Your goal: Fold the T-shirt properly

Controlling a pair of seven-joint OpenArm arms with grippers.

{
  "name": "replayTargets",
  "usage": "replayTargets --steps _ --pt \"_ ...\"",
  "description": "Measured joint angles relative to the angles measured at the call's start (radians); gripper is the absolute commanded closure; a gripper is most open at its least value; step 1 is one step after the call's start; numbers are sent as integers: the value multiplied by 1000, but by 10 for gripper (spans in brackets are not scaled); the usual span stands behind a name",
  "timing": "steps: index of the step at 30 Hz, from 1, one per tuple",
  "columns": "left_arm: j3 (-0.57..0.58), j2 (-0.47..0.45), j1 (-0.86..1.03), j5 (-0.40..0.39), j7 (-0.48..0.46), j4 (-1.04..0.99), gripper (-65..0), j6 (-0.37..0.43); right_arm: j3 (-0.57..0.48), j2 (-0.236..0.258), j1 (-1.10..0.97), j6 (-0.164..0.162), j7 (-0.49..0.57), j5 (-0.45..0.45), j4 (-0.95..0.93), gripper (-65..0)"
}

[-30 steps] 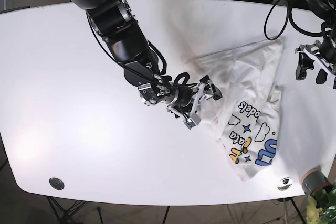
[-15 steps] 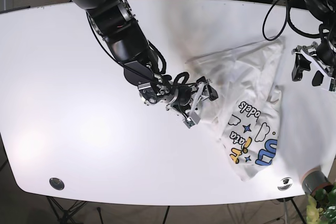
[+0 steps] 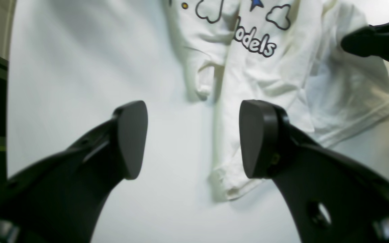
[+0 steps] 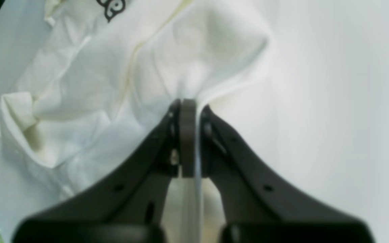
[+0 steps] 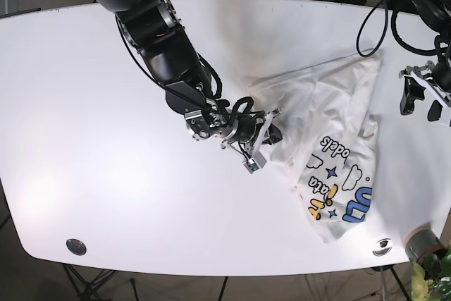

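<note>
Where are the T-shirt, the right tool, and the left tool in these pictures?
T-shirt [image 5: 338,96]: base view, plain white back panel.
right tool [image 4: 188,111]: right wrist view, tips shut on the pinched cloth.
left tool [image 3: 194,138]: left wrist view, gap between its open tips.

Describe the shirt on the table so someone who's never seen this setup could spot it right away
Look at the white table, on its right side in the base view. The T-shirt lies crumpled there, one edge pinched by the right gripper. It is cream-white with a colourful print of clouds, stars and lettering, the only cloth present.
</note>
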Motion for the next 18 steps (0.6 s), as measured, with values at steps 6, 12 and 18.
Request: replayTargets --steps 6,12,18 --pt "0 3 4 0 -1 0 -397 0 1 1 -24 -4 0 -1 20 -16" --pt "0 2 6 0 1 0 -397 0 1 54 -126 5 -80 3 254 -16" --pt "0 -4 8 -1 1 0 -397 0 83 121 -226 0 -168 -3 482 -16"
